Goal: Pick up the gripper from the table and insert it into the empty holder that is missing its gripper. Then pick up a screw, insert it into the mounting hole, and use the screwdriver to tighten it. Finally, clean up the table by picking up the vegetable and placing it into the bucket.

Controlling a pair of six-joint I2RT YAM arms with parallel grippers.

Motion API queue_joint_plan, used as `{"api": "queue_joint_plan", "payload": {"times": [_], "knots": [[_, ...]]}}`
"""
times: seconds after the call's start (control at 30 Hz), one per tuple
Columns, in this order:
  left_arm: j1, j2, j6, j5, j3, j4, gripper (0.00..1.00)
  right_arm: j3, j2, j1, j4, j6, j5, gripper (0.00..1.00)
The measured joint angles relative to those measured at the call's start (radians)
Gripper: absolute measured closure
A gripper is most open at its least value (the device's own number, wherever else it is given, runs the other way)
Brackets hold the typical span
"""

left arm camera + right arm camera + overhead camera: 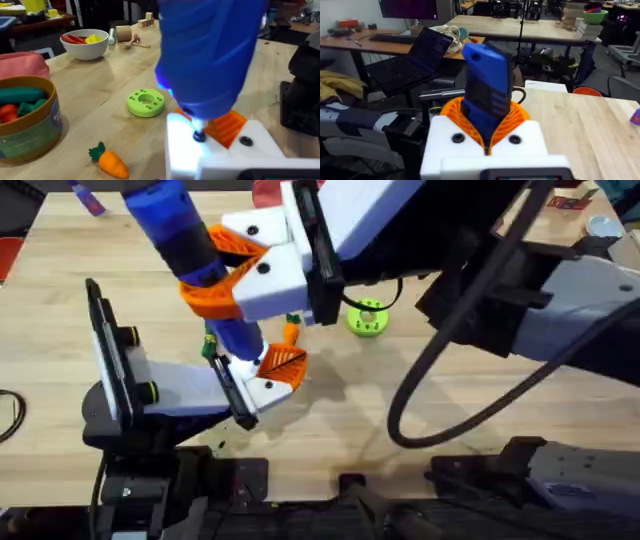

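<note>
Pale wooden table point(480, 395); behind it, desks point(485, 24) with a laptop point(415, 57) and monitor point(415, 7).

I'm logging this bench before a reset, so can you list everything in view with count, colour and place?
screwdriver: one, blue, upright, tip down on the white holder
holder: one, white block with orange gripper seated in it, on the left arm
carrot: one, orange with green top, lying beside the holder
green disc: one, ring-shaped, on the table behind the carrot
bucket: one, olive with tan rim, holding toy vegetables
white bowl: one, red and yellow pieces inside, far table edge
table: one, light wood
right gripper: white fingers with orange pads, clamped on the screwdriver
</note>
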State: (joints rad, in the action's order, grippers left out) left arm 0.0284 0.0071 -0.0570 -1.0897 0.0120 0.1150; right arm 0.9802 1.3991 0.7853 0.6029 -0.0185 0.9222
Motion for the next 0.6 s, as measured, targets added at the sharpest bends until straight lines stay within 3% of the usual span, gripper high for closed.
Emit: {"api": "queue_joint_plan", "payload": {"times": [0.6], "knots": [[0.000,0.000,0.000,0.000,0.000,0.000,0.992,-0.009,0.004,0.000,0.003,0.000,0.000,0.978]]}}
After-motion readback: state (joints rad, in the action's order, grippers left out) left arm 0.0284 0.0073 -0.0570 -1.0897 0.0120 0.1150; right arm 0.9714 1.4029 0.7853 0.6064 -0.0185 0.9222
